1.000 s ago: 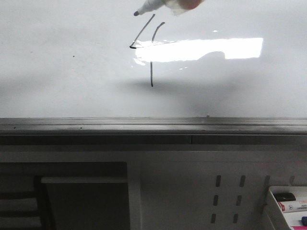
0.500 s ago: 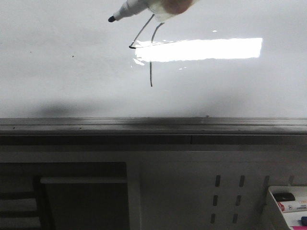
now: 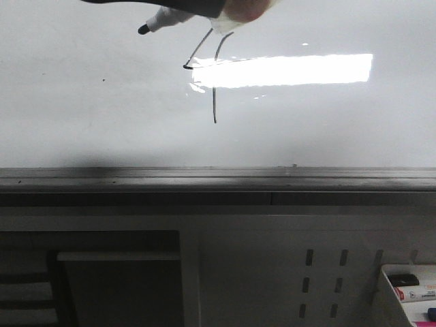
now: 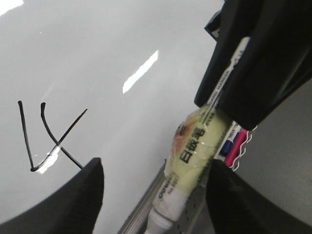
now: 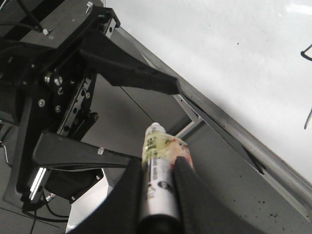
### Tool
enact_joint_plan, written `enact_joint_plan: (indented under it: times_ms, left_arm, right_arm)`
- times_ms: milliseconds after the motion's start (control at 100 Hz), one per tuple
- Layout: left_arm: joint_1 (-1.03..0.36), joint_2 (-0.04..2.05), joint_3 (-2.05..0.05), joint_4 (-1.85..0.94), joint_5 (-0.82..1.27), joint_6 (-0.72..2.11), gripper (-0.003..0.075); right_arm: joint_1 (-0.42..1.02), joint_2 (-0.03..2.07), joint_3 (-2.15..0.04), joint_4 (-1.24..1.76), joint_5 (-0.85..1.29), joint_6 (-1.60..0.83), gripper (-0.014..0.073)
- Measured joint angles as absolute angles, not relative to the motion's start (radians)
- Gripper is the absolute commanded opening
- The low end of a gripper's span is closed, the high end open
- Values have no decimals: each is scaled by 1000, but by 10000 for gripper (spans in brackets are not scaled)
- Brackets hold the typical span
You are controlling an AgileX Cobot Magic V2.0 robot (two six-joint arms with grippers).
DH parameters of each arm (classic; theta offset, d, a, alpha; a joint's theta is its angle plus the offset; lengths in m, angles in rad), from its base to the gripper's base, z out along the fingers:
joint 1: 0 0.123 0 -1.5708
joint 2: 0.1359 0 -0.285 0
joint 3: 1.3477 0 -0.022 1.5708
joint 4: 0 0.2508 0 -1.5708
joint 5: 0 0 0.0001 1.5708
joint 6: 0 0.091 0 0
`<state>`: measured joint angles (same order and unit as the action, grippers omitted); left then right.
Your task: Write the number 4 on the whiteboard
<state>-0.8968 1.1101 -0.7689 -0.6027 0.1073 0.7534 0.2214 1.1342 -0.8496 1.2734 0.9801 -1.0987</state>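
Number 4 top hidden behind marker, crossbar lost in glare on whiteboard, right gripper clamping the marker, left gripper spread wide, empty.

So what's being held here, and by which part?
The right tool grips the marker by its barrel, behind the yellow-taped section; the left tool is open.

A grey metal ledge runs the full width of the front view. Beneath it stands a grey perforated panel with dark slots, and left of that a dark recess. At the lower right, a white tray holds markers.
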Motion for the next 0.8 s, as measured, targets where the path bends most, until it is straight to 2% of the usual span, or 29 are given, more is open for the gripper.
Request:
enact_joint_plan:
  times_ms: [120, 600, 800]
  left_arm:
    - [-900, 1110, -769, -603, 124, 755, 279]
    - [-904, 1110, -769, -603, 156, 757, 274]
    - [-945, 1110, -769, -601, 151, 786, 199]
  right_arm:
    - [221, 1134, -850, 1273, 980, -1099, -45]
    - [221, 1134, -850, 1273, 1008, -1105, -45]
    - [221, 1134, -850, 1272, 1040, -1107, -45]
